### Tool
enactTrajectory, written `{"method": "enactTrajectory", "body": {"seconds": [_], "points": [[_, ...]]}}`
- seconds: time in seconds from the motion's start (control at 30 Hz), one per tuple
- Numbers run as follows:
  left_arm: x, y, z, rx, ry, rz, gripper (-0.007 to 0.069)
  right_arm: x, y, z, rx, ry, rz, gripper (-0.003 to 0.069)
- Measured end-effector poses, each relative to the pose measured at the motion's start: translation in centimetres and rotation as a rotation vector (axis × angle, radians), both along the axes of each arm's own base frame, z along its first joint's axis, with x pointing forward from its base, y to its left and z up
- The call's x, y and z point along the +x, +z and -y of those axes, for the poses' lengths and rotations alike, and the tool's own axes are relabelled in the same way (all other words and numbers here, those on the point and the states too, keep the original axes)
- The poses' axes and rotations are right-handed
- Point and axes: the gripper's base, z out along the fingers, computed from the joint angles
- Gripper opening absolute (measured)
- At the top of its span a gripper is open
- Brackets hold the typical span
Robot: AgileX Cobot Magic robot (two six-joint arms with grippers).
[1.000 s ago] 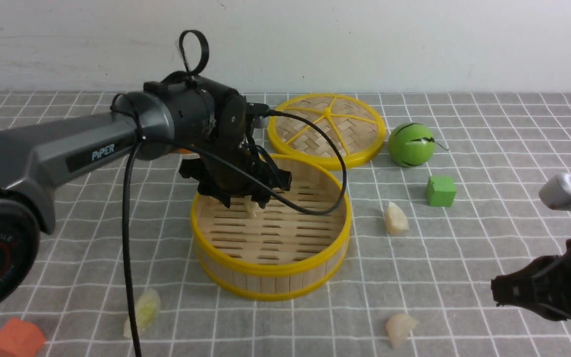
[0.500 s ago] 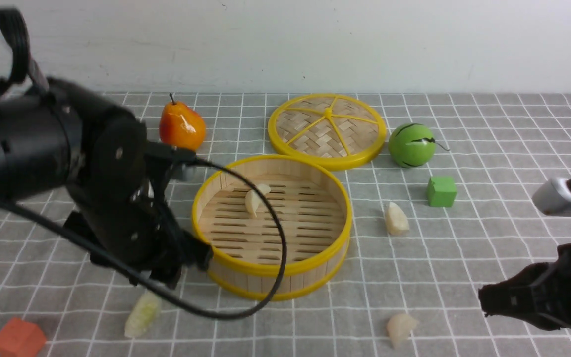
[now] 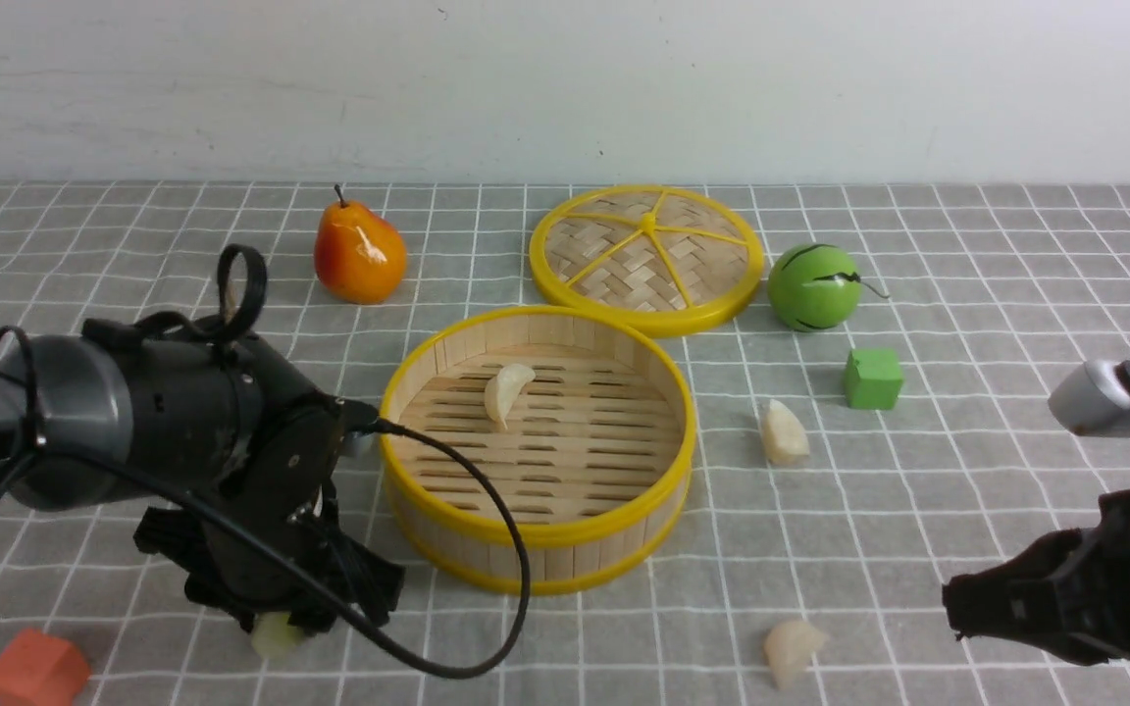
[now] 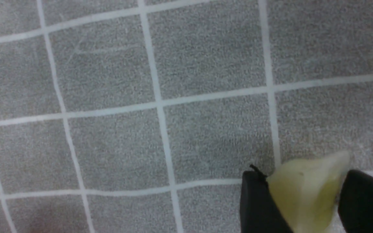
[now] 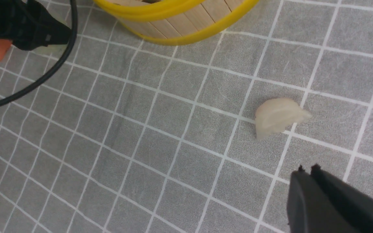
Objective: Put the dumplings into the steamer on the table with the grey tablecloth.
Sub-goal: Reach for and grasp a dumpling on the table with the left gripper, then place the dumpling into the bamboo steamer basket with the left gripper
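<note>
The steamer (image 3: 536, 534) stands mid-table on the grey tablecloth (image 3: 967, 294), with one cream dumpling (image 3: 504, 390) on its slatted floor. My left gripper (image 3: 281, 628) is down on the cloth at the steamer's front left. Its open fingers straddle the pale green dumpling (image 4: 303, 194), which mostly hides under the gripper in the front view. A second cream dumpling (image 3: 783, 433) lies right of the steamer. A third (image 3: 793, 649) lies at the front, also in the right wrist view (image 5: 278, 116). My right gripper (image 3: 952, 598) is shut and empty, right of that one.
The woven lid (image 3: 645, 257) lies behind the steamer, with a pear (image 3: 359, 257) to its left and a green ball (image 3: 813, 286) to its right. A green cube (image 3: 871, 378) sits near the right dumpling. An orange cube (image 3: 33, 669) is at the front left. The left arm's cable (image 3: 516, 579) loops by the steamer wall.
My left gripper let a dumpling go in the steamer, swung out to the front left and came down over the green dumpling. My right gripper crept slightly left.
</note>
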Motion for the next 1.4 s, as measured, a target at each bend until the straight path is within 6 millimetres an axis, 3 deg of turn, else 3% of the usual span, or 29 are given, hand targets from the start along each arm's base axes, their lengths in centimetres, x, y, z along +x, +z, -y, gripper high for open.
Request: {"method": "enactTrajectory", "body": {"seconds": [0.07, 0.23, 0.3, 0.4, 0.43, 0.53, 0.63, 0.8, 0.9, 1.0, 1.17, 1.27, 1.33, 1.4], "points": [[0.1, 0.0, 0.0, 0.000, 0.007, 0.002, 0.0258, 0.0, 0.0, 0.0, 0.000, 0.001, 0.001, 0.0012], [-0.1, 1.5, 0.0, -0.005, 0.025, 0.012, 0.0242, 0.0, 0.0, 0.0, 0.000, 0.001, 0.001, 0.0012], [0.1, 5.4, 0.5, -0.069, 0.024, 0.091, 0.0242, 0.0, 0.0, 0.0, 0.000, 0.000, 0.002, 0.0014], [0.5, 9.1, 1.2, -0.170, 0.022, 0.179, 0.0242, 0.0, 0.0, 0.0, 0.000, -0.003, 0.004, 0.0015], [0.8, 11.3, 1.8, -0.243, 0.009, 0.230, 0.0242, 0.1, 0.0, 0.0, 0.002, -0.003, 0.007, 0.0017], [1.8, 13.3, 3.1, -0.346, -0.036, 0.278, 0.0242, 0.2, 0.1, 0.0, 0.007, -0.017, 0.017, 0.0020], [3.5, 11.9, 4.4, -0.362, -0.059, 0.239, 0.0242, 0.4, 0.2, 0.1, 0.006, -0.034, 0.029, 0.0022], [6.0, 6.6, 5.7, -0.301, -0.069, 0.118, 0.0242, 0.4, 0.2, 0.1, -0.005, -0.026, 0.042, 0.0022], [6.7, 5.1, 6.0, -0.274, -0.089, 0.095, 0.0243, 0.5, 0.2, 0.2, -0.011, -0.029, 0.050, 0.0027], [7.1, 4.8, 6.2, -0.278, -0.094, 0.100, 0.0311, 0.5, 0.2, 0.2, -0.005, -0.036, 0.052, 0.0031], [7.5, 6.1, 6.5, -0.305, -0.094, 0.138, 0.0533, 1.0, 1.0, 0.0, 0.027, -0.041, 0.063, 0.0039], [7.2, 7.6, 6.3, -0.301, -0.092, 0.125, 0.0568, 2.0, 2.2, -0.2, 0.046, -0.035, 0.068, 0.0042], [6.3, 11.1, 5.9, -0.315, -0.096, 0.157, 0.0559, 3.4, 3.6, -0.5, 0.052, -0.008, 0.064, 0.0043], [4.9, 15.0, 5.2, -0.345, -0.105, 0.225, 0.0501, 5.2, 4.6, -1.2, 0.022, 0.014, 0.069, 0.0048]]}}
